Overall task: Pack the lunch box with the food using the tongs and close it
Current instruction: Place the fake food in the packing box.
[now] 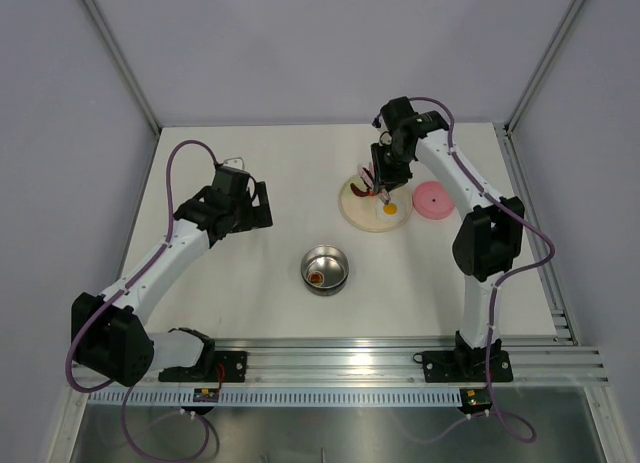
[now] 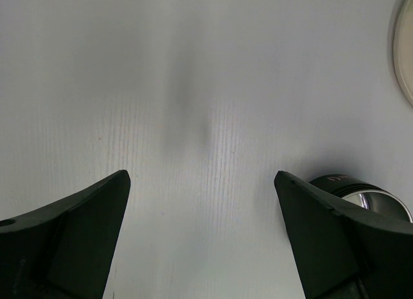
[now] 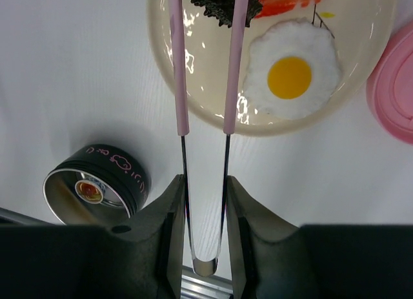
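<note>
Fingers (image 3: 169, 215) of right gripper (image 3: 205, 183) pinch the tongs (image 3: 182, 86) near the hinge, tips straddling a dark ruffled piece (image 3: 216, 2) on the plate (image 3: 158, 60), 1 o'clock of the lunch box (image 1: 325, 268); left gripper (image 2: 201, 176) spread, idle. Piece looks light, slick: squeeze mid-body, gently, or it may pop out.

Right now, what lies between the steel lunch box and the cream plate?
Nothing but bare table lies between the lunch box and the plate; the top view shows this stretch clearly.
</note>
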You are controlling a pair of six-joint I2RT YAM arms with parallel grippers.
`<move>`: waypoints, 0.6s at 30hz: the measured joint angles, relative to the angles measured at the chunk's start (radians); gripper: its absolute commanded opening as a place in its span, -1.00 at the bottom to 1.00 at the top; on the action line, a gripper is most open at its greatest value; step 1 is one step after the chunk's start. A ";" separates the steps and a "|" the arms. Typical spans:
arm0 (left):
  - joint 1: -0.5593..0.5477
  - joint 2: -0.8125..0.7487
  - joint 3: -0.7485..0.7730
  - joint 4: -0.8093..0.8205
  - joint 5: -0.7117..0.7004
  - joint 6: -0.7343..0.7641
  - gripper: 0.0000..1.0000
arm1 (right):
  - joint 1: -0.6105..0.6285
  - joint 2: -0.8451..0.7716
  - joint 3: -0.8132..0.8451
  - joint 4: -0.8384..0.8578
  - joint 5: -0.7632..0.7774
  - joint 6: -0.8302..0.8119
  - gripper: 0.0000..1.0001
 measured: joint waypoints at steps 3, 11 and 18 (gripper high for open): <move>0.000 0.000 0.000 0.000 0.000 0.000 0.98 | 0.005 -0.021 -0.062 0.021 -0.009 0.010 -1.00; 0.000 0.000 0.000 0.002 0.000 0.000 0.98 | 0.051 -0.144 -0.175 0.037 -0.020 0.025 -1.00; 0.000 0.003 0.000 0.002 0.000 0.000 0.98 | 0.183 -0.301 -0.286 0.045 -0.031 0.049 -1.00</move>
